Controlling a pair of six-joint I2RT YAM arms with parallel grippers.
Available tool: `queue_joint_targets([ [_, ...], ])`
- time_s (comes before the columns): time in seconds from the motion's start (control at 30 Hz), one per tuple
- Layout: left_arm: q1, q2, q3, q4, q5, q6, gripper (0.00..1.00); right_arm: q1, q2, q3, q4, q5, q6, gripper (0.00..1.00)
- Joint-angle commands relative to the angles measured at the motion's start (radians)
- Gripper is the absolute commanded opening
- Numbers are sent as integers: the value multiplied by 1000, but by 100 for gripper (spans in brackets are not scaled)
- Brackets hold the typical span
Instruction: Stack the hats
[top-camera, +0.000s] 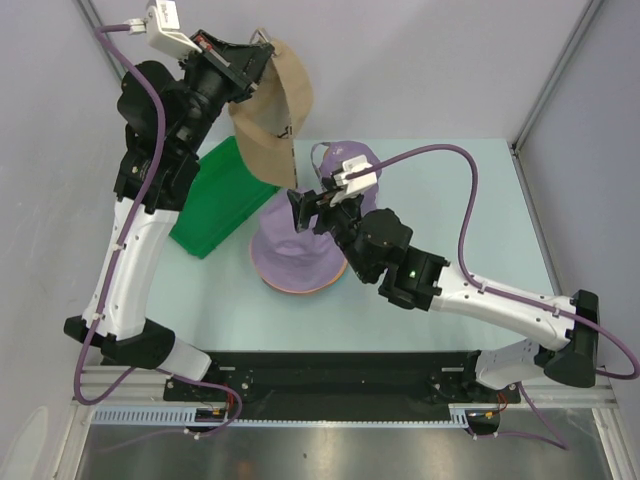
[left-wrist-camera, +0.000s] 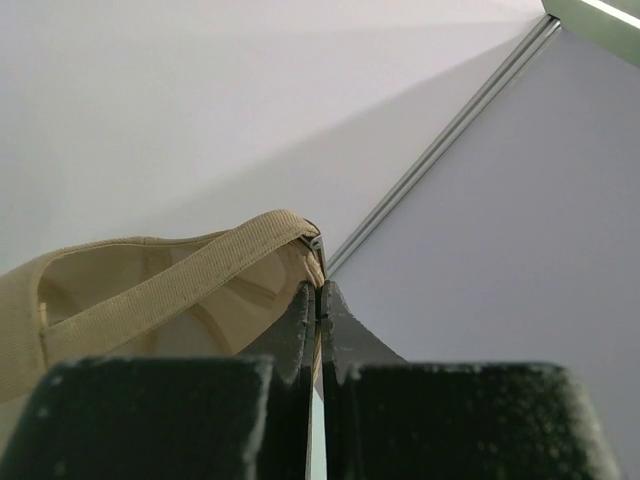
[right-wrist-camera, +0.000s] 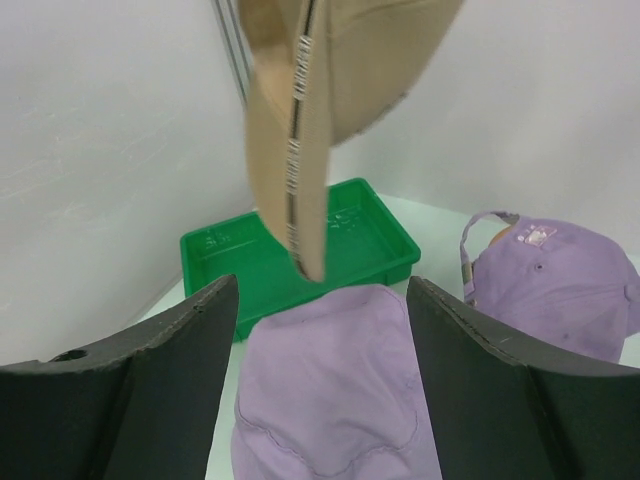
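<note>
Above lavender hat (right-wrist-camera: 330, 390), right fingers (right-wrist-camera: 150, 360) spread; left wrist view shows left fingers (left-wrist-camera: 295, 330) pinching tan cap (left-wrist-camera: 150, 290) strap.

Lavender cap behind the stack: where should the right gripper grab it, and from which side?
Probably the back strap: it arches clear of the lavender cap's crown on the side facing the green tray, a thin edge to pinch. Bring the open right gripper in from that side.

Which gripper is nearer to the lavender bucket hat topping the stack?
Right. The right gripper hovers open above the lavender bucket hat, over its far side. The left gripper is well behind it, raised, shut on the dangling tan cap.
</note>
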Motion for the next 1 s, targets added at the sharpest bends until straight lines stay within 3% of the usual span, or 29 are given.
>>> queue_joint_targets([
  [0.0,-13,-7,50,16,-22,41,0,-8,13,86,89,-3,-21,74],
  [0.37,-18,-23,53,-7,-22,-12,0,-164,80,133,40,-76,31,76],
  [0.97,-48,13,64,-2,-22,-11,0,-196,169,176,69,-205,63,75],
])
